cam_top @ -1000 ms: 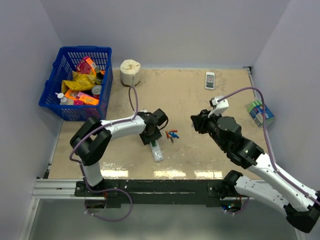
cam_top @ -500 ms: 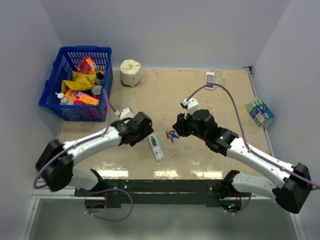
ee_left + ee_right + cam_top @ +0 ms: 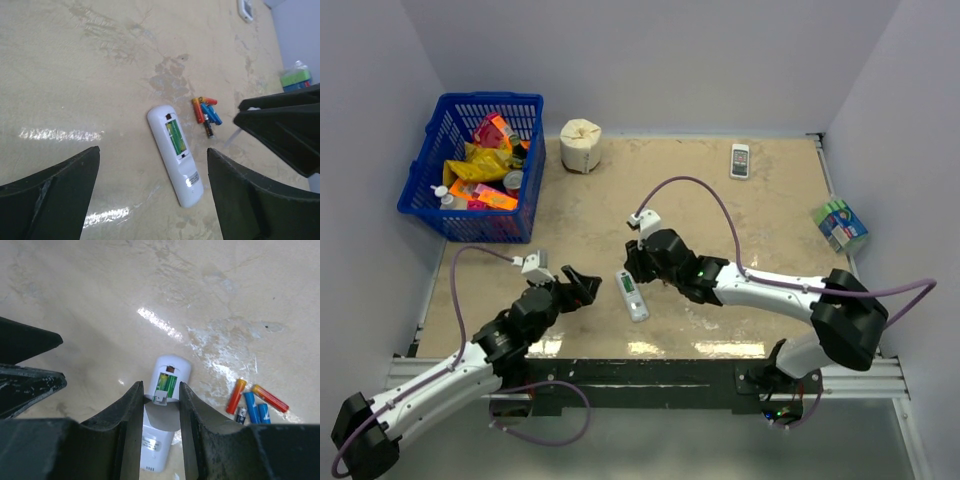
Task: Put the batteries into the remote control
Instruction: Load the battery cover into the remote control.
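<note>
The remote control [image 3: 632, 296] lies back up on the table, its compartment open with green batteries inside; it also shows in the left wrist view [image 3: 176, 148] and the right wrist view [image 3: 169, 371]. Several loose batteries [image 3: 206, 110] in orange, red and blue lie just right of it, also in the right wrist view [image 3: 252, 402]. My right gripper [image 3: 161, 390] hovers over the remote [image 3: 633, 268], shut on the white battery cover [image 3: 162, 412]. My left gripper [image 3: 153, 149] is open and empty, drawn back near and left of the remote [image 3: 582, 285].
A blue basket [image 3: 470, 165] of packets stands at the back left, a paper roll [image 3: 581, 144] beside it. A short white handset [image 3: 740, 160] lies at the back right. A green and blue box [image 3: 842, 225] sits by the right edge.
My left arm has pulled back from the remote toward the near left. My right arm has swung left, from beside the loose batteries to above the remote.
</note>
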`<action>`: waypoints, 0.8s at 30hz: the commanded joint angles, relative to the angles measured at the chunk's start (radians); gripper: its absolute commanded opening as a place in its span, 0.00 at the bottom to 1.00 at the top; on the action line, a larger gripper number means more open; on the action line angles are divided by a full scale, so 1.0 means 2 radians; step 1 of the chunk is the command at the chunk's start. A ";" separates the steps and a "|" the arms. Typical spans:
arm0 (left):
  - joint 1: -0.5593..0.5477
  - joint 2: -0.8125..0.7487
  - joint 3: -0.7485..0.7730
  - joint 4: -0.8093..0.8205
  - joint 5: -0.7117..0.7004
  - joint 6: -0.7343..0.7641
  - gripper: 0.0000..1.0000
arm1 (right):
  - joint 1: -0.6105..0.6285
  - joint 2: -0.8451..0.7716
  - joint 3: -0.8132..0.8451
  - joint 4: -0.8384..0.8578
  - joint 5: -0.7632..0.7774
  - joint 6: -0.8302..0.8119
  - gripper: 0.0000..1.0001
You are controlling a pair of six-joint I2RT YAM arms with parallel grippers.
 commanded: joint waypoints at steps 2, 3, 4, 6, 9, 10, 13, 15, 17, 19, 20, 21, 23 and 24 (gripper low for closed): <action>0.000 -0.033 -0.006 0.062 0.007 0.059 0.93 | 0.018 0.019 0.001 0.107 0.038 0.017 0.22; 0.001 -0.031 -0.004 0.059 0.009 0.062 0.93 | 0.018 0.023 0.000 0.113 0.037 0.017 0.22; 0.000 -0.025 -0.002 0.056 0.010 0.067 0.93 | 0.021 0.027 0.001 0.116 0.037 0.020 0.22; 0.001 -0.018 0.005 0.051 0.011 0.067 0.93 | 0.026 0.040 0.001 0.123 0.040 0.021 0.22; 0.000 -0.003 0.014 0.039 0.005 0.066 0.93 | 0.031 0.057 -0.001 0.129 0.046 0.024 0.22; 0.001 0.001 0.019 0.032 0.003 0.063 0.94 | 0.032 0.060 0.000 0.128 0.057 0.025 0.22; 0.001 0.004 0.023 0.024 0.000 0.061 0.94 | 0.035 0.066 -0.008 0.127 0.080 0.031 0.21; 0.001 0.001 0.024 0.022 -0.001 0.061 0.94 | 0.035 0.069 -0.014 0.131 0.086 0.033 0.20; 0.001 -0.004 0.023 0.022 -0.004 0.060 0.94 | 0.035 0.073 -0.020 0.132 0.086 0.032 0.20; 0.000 -0.008 0.021 0.005 -0.006 0.060 0.94 | 0.036 0.077 -0.021 0.131 0.085 0.033 0.20; 0.001 -0.009 0.021 0.004 -0.008 0.060 0.94 | 0.036 0.078 -0.022 0.133 0.079 0.032 0.20; 0.001 -0.009 0.021 0.003 -0.008 0.060 0.94 | 0.038 0.079 -0.022 0.134 0.079 0.030 0.20; 0.001 -0.007 0.021 0.002 -0.009 0.058 0.94 | 0.038 0.083 -0.023 0.136 0.078 0.029 0.20; 0.001 -0.006 0.021 0.003 -0.007 0.059 0.94 | 0.040 0.085 -0.022 0.136 0.076 0.027 0.20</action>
